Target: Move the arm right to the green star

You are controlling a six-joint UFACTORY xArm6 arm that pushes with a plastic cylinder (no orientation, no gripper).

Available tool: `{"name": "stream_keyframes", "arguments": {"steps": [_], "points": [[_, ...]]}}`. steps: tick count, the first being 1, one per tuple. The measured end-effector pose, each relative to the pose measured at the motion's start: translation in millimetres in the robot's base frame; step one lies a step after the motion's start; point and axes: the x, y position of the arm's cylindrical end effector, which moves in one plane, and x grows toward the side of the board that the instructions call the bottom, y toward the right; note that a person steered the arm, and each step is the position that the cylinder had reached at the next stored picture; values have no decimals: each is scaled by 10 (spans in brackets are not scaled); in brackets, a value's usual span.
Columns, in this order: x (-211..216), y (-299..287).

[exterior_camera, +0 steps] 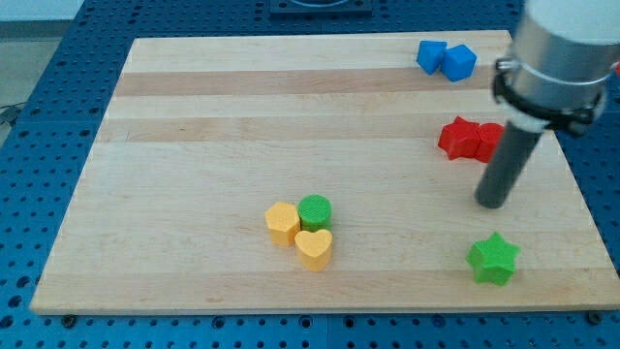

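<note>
The green star (493, 259) is sitting near the tabletop's (194, 145) bottom right corner. The tip (491, 203) is hanging just above it in the view, below the red blocks (471, 139). It should be sliding down and a little right, stopping beside the star, probably without bumping it. The end effector is one upright rod, holding nothing.

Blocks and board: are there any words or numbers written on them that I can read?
None: no word, number or sign shows anywhere.
The wooden board is plain.
The green star, red blocks, blue blocks, green cylinder, yellow heart and other yellow block are plain.
My tip, above the star, is unmarked.
</note>
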Motion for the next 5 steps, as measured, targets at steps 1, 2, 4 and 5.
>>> {"name": "stream_keyframes", "arguments": {"steps": [1,2,4,5], "points": [[-36,160],[254,252],[834,371],[842,374]]}}
